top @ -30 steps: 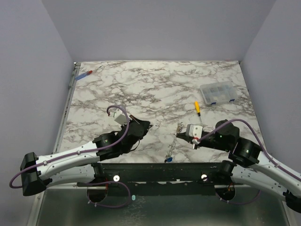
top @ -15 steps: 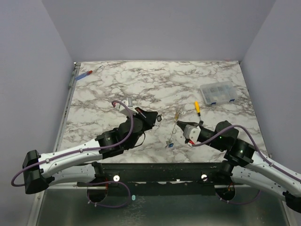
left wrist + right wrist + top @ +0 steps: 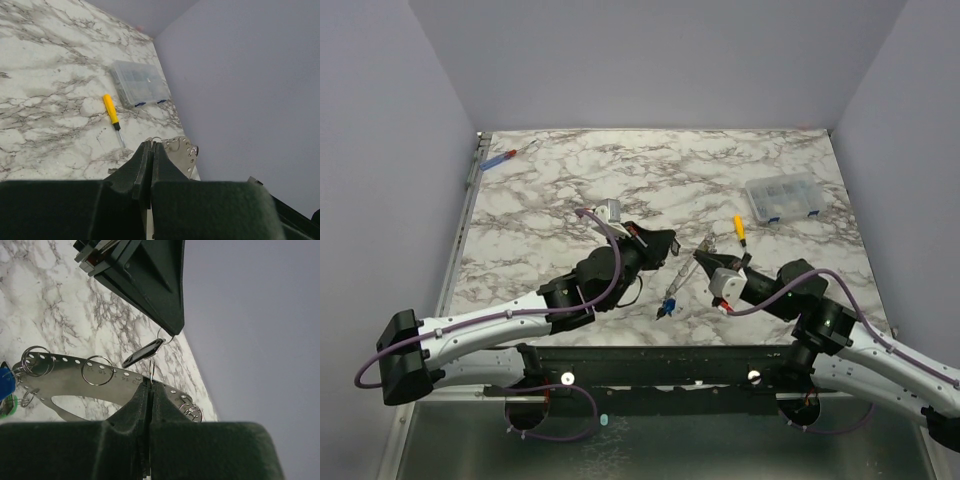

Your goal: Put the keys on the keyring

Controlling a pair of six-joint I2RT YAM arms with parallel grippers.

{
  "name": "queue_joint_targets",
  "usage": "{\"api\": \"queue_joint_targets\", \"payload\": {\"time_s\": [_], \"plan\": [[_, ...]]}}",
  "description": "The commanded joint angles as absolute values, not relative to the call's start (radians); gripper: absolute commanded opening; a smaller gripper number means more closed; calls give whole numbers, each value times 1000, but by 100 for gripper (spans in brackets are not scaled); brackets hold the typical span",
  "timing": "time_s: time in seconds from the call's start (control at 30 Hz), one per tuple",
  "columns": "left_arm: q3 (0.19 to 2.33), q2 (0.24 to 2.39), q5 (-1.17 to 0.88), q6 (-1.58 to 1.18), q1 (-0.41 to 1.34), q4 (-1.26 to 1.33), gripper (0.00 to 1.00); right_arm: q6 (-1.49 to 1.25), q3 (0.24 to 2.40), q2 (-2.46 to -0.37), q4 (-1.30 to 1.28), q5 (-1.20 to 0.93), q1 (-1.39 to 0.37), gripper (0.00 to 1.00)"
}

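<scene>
While the right gripper (image 3: 150, 386), fully closed, clamps the perforated keyring (image 3: 62, 377) at its tips to steady it mid-air, the left gripper (image 3: 172, 331), closed too, pinches a split ring (image 3: 164, 337) with a dark key (image 3: 142, 353) just above it, seemingly lining it up for threading.

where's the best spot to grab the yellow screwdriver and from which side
Grip the screwdriver by its yellow handle, straight down from above, jaws across its width. It lies flat on the table with bare marble on both sides, and the handle is thicker than the shaft.
</scene>
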State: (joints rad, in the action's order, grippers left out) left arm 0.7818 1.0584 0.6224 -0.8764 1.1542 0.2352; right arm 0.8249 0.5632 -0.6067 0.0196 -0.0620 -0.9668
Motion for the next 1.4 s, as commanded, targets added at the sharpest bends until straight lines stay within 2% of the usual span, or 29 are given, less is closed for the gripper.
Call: {"api": "queue_joint_targets", "payload": {"time_s": [0.0,0.4,0.7,0.93,1.1,1.37], "plan": [[806,1076,562,-831,1159,316,0,769,592,-619,66,-106,-968,1],[801,1104,568,-837,1160,334,0,523,678,-699,19,-166,-968,1],[781,1097,758,-912,1159,268,0,325,775,-759,-138,-191,-968,1],[788,1108,813,-928,1160,221,0,227,752,-787,-91,-151,-968,1],[784,1109,800,-960,1159,215,0,232,729,-843,26,-101,-968,1],[779,1111,777,-1015,1160,192,0,285,751,-941,63,-42,-968,1]]}}
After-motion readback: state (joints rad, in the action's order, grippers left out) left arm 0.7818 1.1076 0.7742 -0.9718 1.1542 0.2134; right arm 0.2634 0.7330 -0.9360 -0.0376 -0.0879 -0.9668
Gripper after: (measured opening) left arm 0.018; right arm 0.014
